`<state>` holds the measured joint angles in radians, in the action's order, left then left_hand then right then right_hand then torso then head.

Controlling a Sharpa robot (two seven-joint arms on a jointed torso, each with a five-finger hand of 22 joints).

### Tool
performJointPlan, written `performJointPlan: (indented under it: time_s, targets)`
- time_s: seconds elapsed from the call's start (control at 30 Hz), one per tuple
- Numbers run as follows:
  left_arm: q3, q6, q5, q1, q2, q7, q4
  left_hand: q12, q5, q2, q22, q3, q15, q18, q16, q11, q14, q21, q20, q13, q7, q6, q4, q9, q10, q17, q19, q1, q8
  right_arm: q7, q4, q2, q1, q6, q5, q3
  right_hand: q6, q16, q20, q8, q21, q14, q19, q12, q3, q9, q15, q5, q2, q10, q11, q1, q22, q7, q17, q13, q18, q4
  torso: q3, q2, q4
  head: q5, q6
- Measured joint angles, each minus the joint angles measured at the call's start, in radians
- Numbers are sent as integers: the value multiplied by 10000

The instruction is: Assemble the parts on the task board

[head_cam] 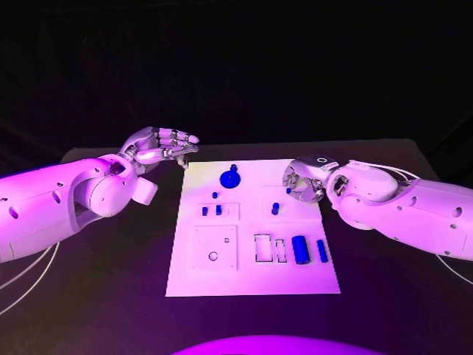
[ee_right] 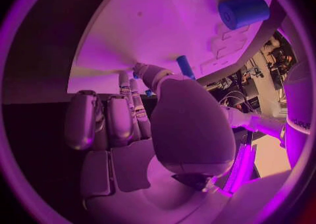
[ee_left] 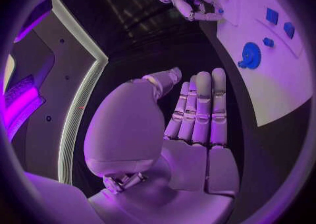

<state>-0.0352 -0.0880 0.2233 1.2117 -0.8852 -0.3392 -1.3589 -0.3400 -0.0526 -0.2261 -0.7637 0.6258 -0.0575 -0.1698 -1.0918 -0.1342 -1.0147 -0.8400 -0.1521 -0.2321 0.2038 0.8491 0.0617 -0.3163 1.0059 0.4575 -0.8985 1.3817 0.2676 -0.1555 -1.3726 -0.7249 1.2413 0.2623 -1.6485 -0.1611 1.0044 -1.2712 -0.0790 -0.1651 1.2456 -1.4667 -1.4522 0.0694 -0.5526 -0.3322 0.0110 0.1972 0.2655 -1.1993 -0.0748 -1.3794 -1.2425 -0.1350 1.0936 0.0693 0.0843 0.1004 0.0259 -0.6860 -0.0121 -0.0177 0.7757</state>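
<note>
On the black bench, the white plastic task board [head_cam: 253, 277] carries loose blue parts, including a gear [head_cam: 229, 178]; I judge assembly barely begun. Left hand [head_cam: 160, 146] open, empty; right hand [head_cam: 304, 181] grasp unclear.

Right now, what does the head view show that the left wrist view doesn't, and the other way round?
Head view: the whole white board, near end included, where a blue cylinder and a blue bar lie side by side. Left wrist view: the palm side of the left robot hand, fingers straight, close together, holding nothing. Both: the blue gear at the board's far end, and the right robot hand at the board's right edge.
</note>
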Motion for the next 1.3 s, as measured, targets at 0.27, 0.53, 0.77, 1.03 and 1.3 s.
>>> performJointPlan:
  time_s: [0.27, 0.53, 0.77, 1.03, 1.3]
  targets:
    - [0, 7, -63, 0, -2, -11, -2, 0, 0, 0, 15, -23, 0, 1, 0, 0, 0, 0, 0, 8, -1, 0, -23, 11, 0, 0, 0, 0, 0, 16, 48, 101, -28, 60, 3, 8, 146, -110, 0, -97, 156, 0, 0, -1, -189, -93, 0, -95, -214, -145, 37, -17, -185, 34, 77, -3, -1, -27, 1, 0, 5, -8, 41]
    - [0, 15, -87, 0, -2, -11, -7, 1, 0, 0, 27, -66, 0, 2, 0, -36, 0, 46, -39, 8, 35, -37, 20, 16, -36, 1, -40, 0, 0, 22, 46, 138, -46, 23, 12, 24, 683, -291, 0, -502, 539, 0, 0, 117, -464, -372, 73, -403, -508, -643, 69, -108, -604, 143, 120, 9, 1, -220, -5, 0, 2, -5, 82]
    - [0, 23, -98, 0, -3, -3, -11, 1, 0, 0, 34, -65, 0, 2, 0, -23, -1, 46, -39, 12, 35, -37, 20, 20, -48, 1, -39, 0, 0, -28, 15, 152, -48, -121, -56, 48, 770, -349, 37, -631, 719, 0, -36, 123, -632, -546, 145, -228, -621, -729, -19, -197, -656, 157, 128, 6, -154, -555, -11, 12, 0, -17, 118]
    - [0, 30, -101, 0, -22, 12, -15, 1, 0, 0, 44, -65, -1, 2, 0, 0, -1, 46, -38, 19, 35, -37, 20, 30, -71, 2, -39, 0, -1, -168, -58, 161, -46, -244, -319, 55, 772, -388, 72, -691, 846, 0, -71, 57, -778, -636, 144, -226, -685, -801, -95, -261, -655, 158, 99, -2, -153, -764, -12, 14, 2, -23, 151]
    - [0, 31, -100, 0, -24, 18, -28, 1, 0, 0, 59, -93, -1, 2, 0, 1, -1, 46, -38, 18, 70, -73, -9, 30, -71, 2, -39, 0, -1, -387, -165, 159, -95, -87, -688, 32, 909, -388, 72, -747, 1079, -1, -71, 38, -834, -711, 142, -228, -685, -854, -148, -262, -654, 185, 83, -2, -153, -821, -7, 14, 1, -8, 169]
